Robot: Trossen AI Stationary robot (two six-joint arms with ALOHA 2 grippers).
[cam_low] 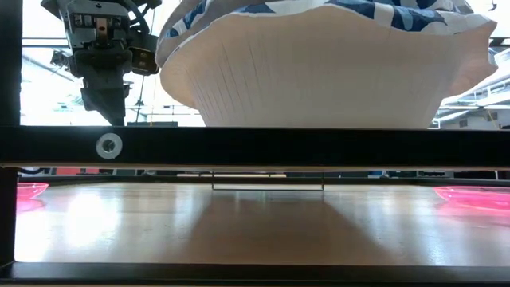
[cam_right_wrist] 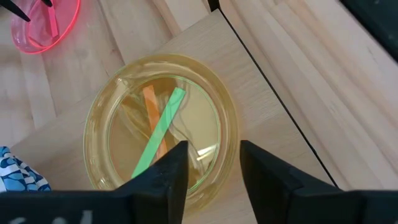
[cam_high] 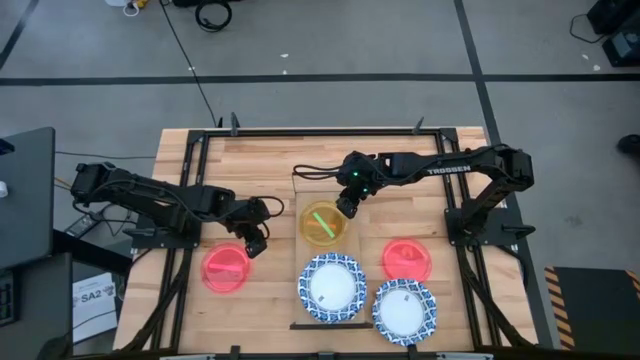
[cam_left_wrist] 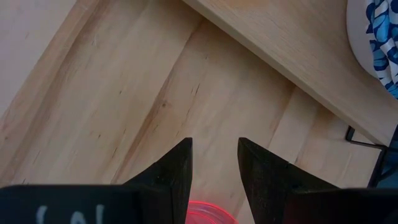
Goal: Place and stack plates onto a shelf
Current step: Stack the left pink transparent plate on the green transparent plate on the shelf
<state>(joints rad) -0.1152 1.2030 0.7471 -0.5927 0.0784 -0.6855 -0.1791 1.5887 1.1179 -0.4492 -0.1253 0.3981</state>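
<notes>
The shelf (cam_high: 312,185) lies lengthwise in mid-table. On it rest a translucent yellow-green plate (cam_high: 325,223), with a green stick lying over an orange one in it (cam_right_wrist: 152,102), and nearer a blue-rimmed white plate (cam_high: 332,286). A second blue-rimmed plate (cam_high: 405,311) and two red-pink plates (cam_high: 227,267) (cam_high: 407,259) lie on the table. My right gripper (cam_right_wrist: 212,152) is open over the yellow-green plate's far right rim. My left gripper (cam_left_wrist: 214,149) is open and empty above the table, beside the left red-pink plate's right edge (cam_left_wrist: 208,216). My right gripper's open fingers (cam_right_wrist: 177,165) hang above the yellow-green plate's rim (cam_right_wrist: 227,134). They do not touch the rim. The plate lies flat on the shelf.
Black metal rails (cam_high: 200,190) run along the table's left and right sides, and a black rail (cam_low: 255,147) crosses the near end of the shelf. Bare tabletop (cam_high: 250,165) lies left of the shelf at the far side.
</notes>
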